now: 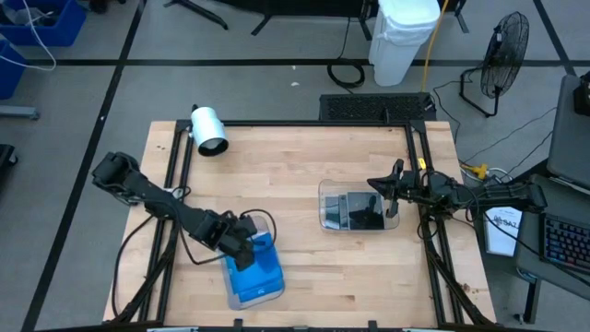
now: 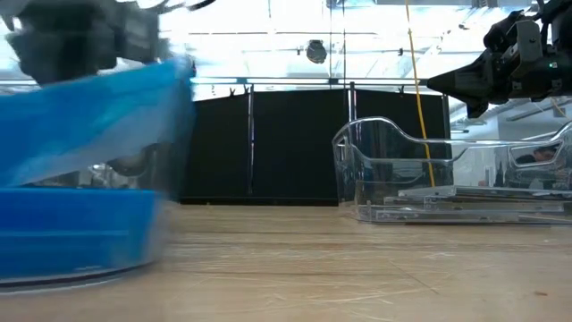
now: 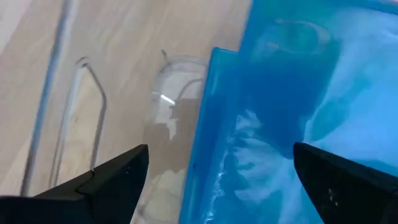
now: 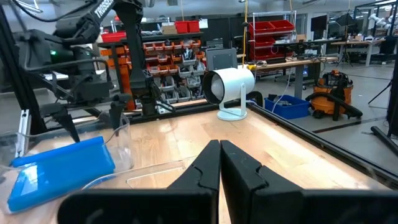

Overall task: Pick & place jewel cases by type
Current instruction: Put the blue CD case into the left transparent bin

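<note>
While two trays (image 1: 332, 195) sit, one blue case (image 1: 263, 254) tilts

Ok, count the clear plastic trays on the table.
2. One clear tray sits near the table's front-left, holding blue jewel cases under the left tool. The other tray sits right of centre, holding dark cases.
</note>
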Action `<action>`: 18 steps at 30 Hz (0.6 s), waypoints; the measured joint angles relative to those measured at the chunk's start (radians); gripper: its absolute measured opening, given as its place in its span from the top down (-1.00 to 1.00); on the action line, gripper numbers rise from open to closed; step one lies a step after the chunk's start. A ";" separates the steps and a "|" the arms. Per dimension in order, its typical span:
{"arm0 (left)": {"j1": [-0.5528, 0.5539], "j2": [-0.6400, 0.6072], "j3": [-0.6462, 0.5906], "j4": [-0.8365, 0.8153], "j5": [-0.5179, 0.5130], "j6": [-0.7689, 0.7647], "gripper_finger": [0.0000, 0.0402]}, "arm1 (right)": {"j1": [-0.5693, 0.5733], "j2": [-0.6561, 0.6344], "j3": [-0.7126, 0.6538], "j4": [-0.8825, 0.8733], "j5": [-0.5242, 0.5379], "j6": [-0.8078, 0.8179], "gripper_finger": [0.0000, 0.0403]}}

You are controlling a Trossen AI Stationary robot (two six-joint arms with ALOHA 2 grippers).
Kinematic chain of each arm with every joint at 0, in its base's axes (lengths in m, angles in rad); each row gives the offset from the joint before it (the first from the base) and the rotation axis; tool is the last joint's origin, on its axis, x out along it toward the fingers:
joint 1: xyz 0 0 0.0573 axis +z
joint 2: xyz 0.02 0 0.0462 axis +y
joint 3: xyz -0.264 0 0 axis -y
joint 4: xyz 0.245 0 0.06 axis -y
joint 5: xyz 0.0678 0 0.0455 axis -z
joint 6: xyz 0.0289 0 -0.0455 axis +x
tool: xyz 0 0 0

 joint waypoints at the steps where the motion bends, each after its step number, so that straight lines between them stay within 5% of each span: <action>1: 0.005 -0.001 -0.011 0.021 0.008 0.005 -0.99 | 0.000 0.000 0.000 0.000 0.000 0.000 0.98; 11: 0.026 0.003 -0.013 0.107 0.099 0.178 -0.94 | 0.000 0.000 0.000 0.001 0.000 0.000 0.98; 18: 0.027 0.005 -0.013 0.201 0.137 0.235 -0.33 | 0.000 0.003 0.000 0.009 0.000 0.000 0.98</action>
